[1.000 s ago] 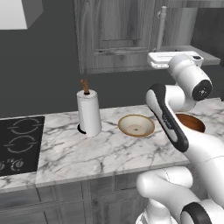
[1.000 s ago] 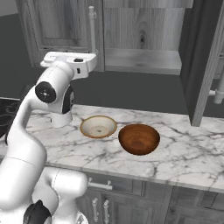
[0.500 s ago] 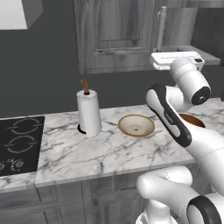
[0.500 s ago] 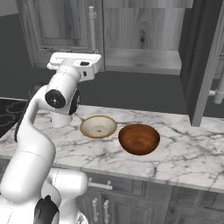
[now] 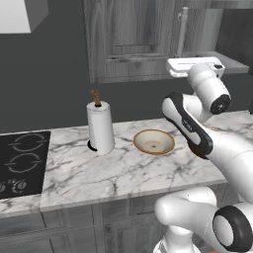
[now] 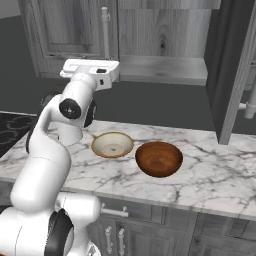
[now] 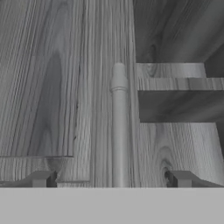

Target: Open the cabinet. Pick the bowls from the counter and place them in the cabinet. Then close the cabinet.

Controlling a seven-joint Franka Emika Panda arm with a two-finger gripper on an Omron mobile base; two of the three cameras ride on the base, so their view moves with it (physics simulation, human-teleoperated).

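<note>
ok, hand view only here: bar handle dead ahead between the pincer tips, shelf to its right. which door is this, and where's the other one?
Observer: That is the left door's handle, and that door looks closed. The right door is swung open, out over the counter.
Operator: bowls moved yet?
Observer: No. The cream bowl and the brown bowl sit side by side on the counter, below the bare shelf.
Operator: anything near the arm?
Observer: A paper towel roll stands left of the cream bowl, apart from the arm. The open pincer is up at shelf height.
</note>
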